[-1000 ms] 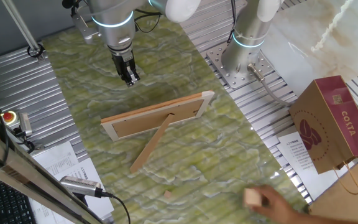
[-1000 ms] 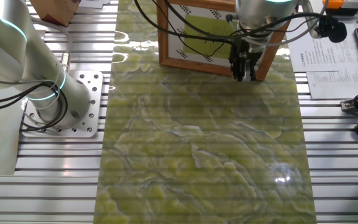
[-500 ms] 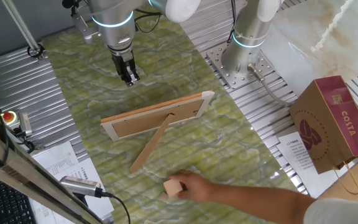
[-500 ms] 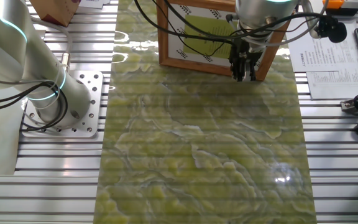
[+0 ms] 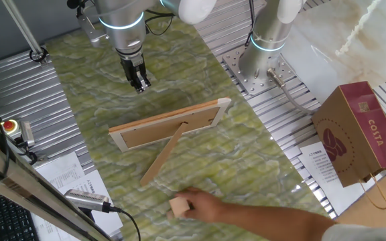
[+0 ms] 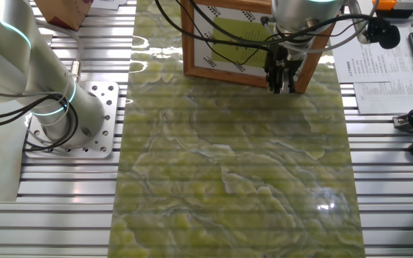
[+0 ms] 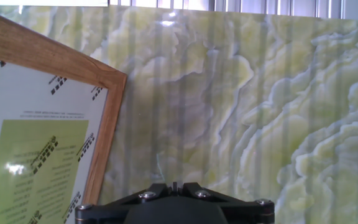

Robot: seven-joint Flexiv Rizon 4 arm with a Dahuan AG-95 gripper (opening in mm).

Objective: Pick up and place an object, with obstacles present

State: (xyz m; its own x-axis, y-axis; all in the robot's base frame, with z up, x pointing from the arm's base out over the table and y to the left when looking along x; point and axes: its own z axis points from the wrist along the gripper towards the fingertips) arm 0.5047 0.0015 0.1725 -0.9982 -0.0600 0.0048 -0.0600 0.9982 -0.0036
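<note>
A person's hand [image 5: 206, 206] sets a small wooden block [image 5: 178, 207] on the worktop [image 5: 246, 161] in front of the propped picture frame [image 5: 169, 125]; it looks light, stiff and easily pinched across flat sides, while the robot's hand [image 5: 139, 85] hovers behind, seemingly closed and empty.

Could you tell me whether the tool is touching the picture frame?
Apart. One fixed view shows the tool hanging above bare mat, with open mat between it and the picture frame.

One wooden picture frame [image 5: 169, 125] with one prop leg [image 5: 163, 157], one small wooden block [image 5: 178, 206], one human hand [image 5: 203, 205], two robot arms, one gripper [image 5: 139, 84], one brown paper bag [image 5: 360, 134], one green marbled mat [image 5: 246, 161]
</note>
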